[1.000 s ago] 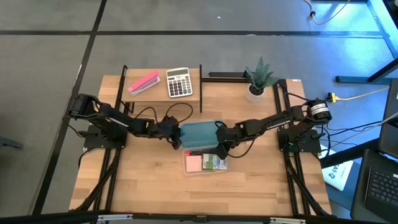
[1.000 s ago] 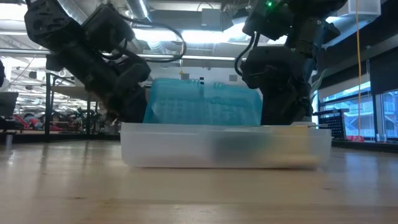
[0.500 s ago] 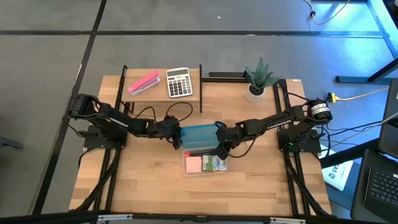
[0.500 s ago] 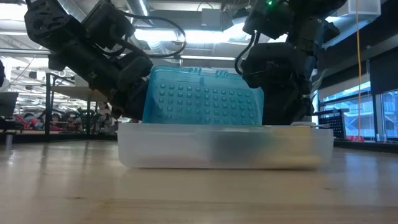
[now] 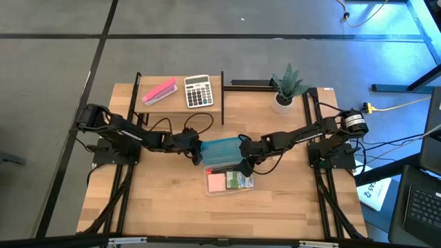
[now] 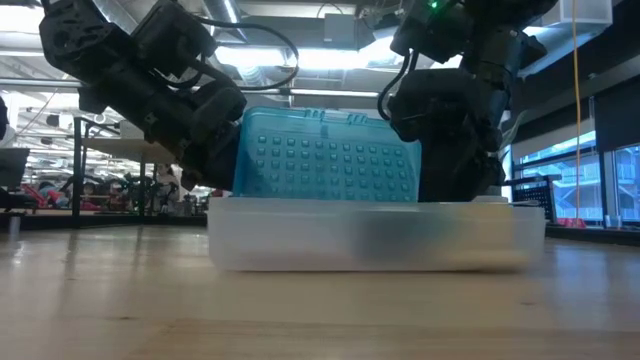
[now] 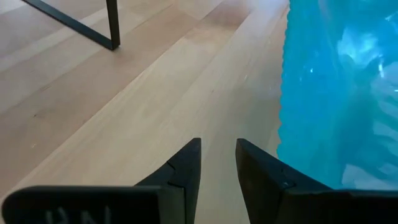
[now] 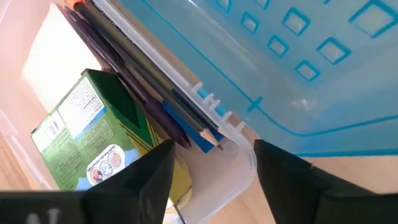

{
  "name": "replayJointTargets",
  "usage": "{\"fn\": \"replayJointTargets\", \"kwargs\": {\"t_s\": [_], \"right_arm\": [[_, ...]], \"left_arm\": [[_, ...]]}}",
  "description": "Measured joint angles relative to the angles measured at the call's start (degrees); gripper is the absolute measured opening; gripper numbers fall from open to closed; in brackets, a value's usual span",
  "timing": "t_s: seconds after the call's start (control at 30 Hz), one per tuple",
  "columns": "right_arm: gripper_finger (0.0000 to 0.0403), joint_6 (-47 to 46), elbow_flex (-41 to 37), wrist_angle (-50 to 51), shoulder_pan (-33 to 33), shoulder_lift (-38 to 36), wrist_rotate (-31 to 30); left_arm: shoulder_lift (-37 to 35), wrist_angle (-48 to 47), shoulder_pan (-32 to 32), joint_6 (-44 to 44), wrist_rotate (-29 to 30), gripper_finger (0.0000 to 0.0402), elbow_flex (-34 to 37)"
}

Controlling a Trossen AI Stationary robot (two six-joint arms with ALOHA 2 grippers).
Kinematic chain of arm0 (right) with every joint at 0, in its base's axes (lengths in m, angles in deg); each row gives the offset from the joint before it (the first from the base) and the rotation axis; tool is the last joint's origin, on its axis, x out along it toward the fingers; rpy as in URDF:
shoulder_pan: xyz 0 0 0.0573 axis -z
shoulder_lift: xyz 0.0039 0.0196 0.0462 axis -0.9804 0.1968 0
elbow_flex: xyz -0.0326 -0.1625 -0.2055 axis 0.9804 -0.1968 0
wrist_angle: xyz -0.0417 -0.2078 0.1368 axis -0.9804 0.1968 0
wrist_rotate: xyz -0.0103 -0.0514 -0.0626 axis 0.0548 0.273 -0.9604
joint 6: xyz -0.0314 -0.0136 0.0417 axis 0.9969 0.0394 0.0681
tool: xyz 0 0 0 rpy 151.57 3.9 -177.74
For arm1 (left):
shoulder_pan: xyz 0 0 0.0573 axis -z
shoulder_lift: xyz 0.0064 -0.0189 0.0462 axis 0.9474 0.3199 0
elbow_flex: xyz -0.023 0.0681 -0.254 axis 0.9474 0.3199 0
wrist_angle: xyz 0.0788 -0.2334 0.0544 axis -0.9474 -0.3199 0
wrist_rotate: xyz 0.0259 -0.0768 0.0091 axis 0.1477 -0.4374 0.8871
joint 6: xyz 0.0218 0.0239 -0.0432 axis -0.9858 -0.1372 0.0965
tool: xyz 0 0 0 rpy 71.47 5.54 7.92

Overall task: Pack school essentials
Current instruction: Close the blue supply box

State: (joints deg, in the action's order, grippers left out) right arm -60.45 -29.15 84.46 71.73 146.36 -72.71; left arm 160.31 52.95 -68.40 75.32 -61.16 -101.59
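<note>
A clear plastic box (image 5: pixel 230 182) lies mid-table holding a green crayon box (image 8: pixel 81 137), dark pens and a pencil (image 8: pixel 134 90), and a pink block (image 5: pixel 216 181). Its blue lid (image 6: pixel 325 160) leans well back on the hinge (image 8: pixel 208 102) at the box's far rim. My left gripper (image 7: pixel 217 158) is at the lid's left edge, its fingers a narrow gap apart with nothing between them. My right gripper (image 8: pixel 214 177) is open over the box's right far corner (image 8: pixel 239 155), one finger above the inside and one outside; whether they touch it, I cannot tell. My left gripper meets the lid's left edge (image 7: pixel 287 155) with the outer side of one finger (image 7: pixel 267 174), coming slanting down from the table's left. The lid stands on its hinge, leaning well back, and nothing is pinched between the fingers.
A small shelf at the far edge carries a pink oblong block (image 5: pixel 159 91) and a grey calculator (image 5: pixel 198 91). A potted plant (image 5: pixel 286 88) stands at the far right. Bare wood lies near the front edge (image 5: pixel 227 220).
The blue lid has risen somewhat on its hinge but still leans well back. The clear box has slid a little toward the table's right edge.
</note>
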Motion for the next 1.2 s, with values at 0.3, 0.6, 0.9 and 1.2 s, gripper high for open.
{"fn": "replayJointTargets", "kwargs": {"t_s": [0.3, 0.6, 0.9, 1.2], "right_arm": [[0.0223, 1.5, 0.1, 1.1, 0.0, -1.9, 1.5], [0.0222, -0.1, 0.1, 6.1, -0.1, -6.2, -3.0], [0.0222, 0.0, 0.1, 7.3, -0.3, -10.8, -3.1], [0.0222, 0.0, 0.1, 7.2, -0.3, -17.2, -4.2]], "left_arm": [[0.0, 0.0, 0.0, 0.0, 0.0, 0.0094, 0.0], [0.0, 0.0, 0.0, -0.1, -0.5, 0.0094, 0.0], [0.0, 0.8, 0.0, -1.7, -1.7, 0.0094, 0.0], [0.0, 7.5, 0.2, -8.3, -5.0, 0.0094, 0.0]]}}
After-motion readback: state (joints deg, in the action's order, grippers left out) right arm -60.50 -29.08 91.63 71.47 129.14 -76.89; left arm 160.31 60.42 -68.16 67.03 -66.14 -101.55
